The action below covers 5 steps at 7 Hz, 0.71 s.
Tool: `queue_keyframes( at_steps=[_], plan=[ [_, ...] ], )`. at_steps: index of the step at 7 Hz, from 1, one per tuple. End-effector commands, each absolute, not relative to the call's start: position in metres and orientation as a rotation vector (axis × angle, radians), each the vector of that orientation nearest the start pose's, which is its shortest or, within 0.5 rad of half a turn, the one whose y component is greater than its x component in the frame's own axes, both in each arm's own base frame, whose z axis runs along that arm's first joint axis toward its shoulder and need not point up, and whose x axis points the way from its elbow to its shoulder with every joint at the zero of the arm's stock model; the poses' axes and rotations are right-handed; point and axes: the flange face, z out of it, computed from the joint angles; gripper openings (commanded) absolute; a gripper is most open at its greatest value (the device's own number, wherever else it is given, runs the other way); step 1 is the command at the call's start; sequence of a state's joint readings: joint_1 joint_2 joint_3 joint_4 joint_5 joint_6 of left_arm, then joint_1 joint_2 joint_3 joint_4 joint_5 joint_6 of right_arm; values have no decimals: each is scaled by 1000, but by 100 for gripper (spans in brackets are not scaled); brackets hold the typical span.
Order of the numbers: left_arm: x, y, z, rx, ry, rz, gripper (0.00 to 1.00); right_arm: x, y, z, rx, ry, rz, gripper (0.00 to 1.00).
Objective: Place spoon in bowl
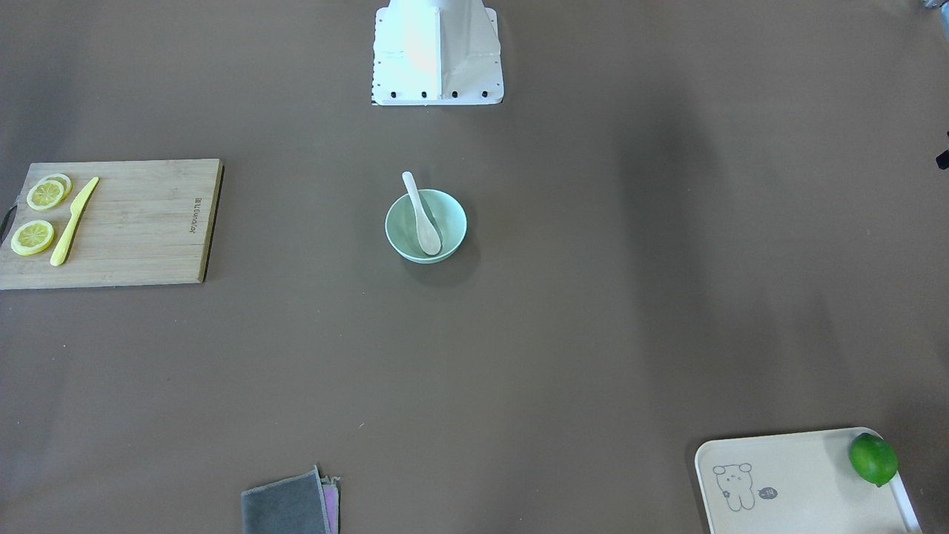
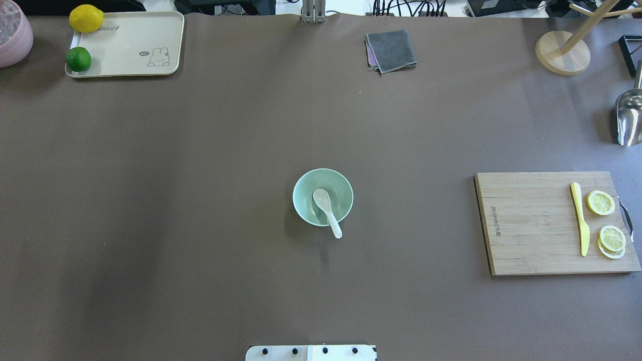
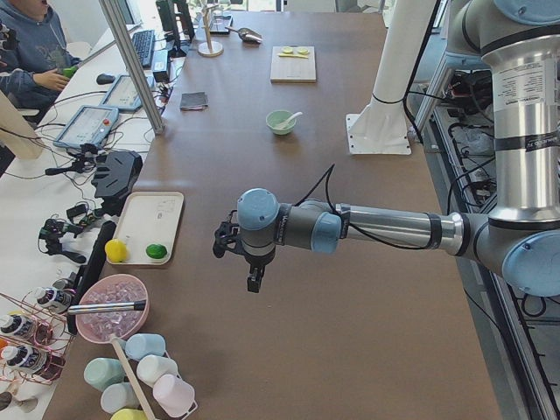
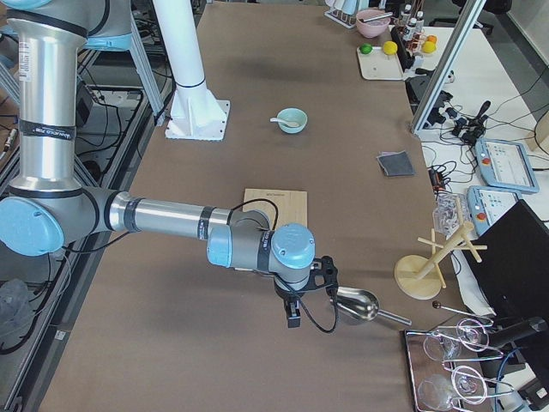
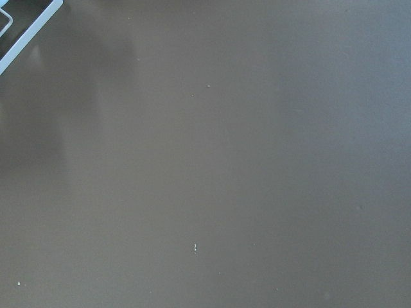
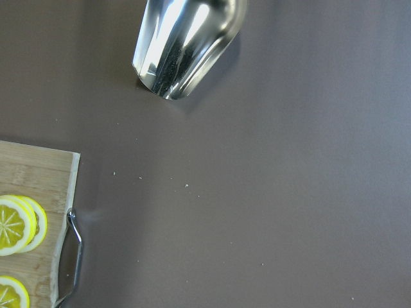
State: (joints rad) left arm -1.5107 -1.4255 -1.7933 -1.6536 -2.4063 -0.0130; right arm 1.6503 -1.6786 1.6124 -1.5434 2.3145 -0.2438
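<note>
**A:** How are the arms posed?
**B:** The left arm (image 3: 385,229) and right arm (image 4: 163,216) reach level over opposite ends of the table (image 2: 200,150). The left gripper (image 3: 252,280) and right gripper (image 4: 293,319) point down; I cannot tell their finger spread.
**A:** And the spoon?
**B:** The smooth mint bowl (image 2: 342,190) sits mid-table. The off-white plastic spoon (image 2: 326,204) has its scoop inside, and its handle leans over the rim toward the robot's edge.

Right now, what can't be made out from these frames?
- left gripper: shows only in the exterior left view, small.
- right gripper: shows only in the exterior right view, also small.
- tray: cut off by the front-facing view's bottom edge.
- metal scoop: cut off by the overhead view's right edge.
- board: lettering too small to read.
</note>
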Motion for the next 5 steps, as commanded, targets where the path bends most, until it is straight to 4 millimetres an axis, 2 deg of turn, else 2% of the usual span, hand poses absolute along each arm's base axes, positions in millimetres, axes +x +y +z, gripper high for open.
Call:
queue_keyframes(
  at_steps=[1, 2, 3, 5],
  plan=[
    [-37, -437, 604, 121, 840, 107, 98, 100, -440, 688, 82, -746, -141, 100],
    [-36, -439, 602, 126, 843, 110, 98, 99, -440, 688, 83, -749, -142, 100],
    [-37, -437, 593, 144, 840, 116, 98, 100, -438, 691, 78, -749, -138, 100],
    [-39, -436, 591, 148, 840, 115, 97, 100, -440, 689, 82, -749, -140, 100]
  ],
)
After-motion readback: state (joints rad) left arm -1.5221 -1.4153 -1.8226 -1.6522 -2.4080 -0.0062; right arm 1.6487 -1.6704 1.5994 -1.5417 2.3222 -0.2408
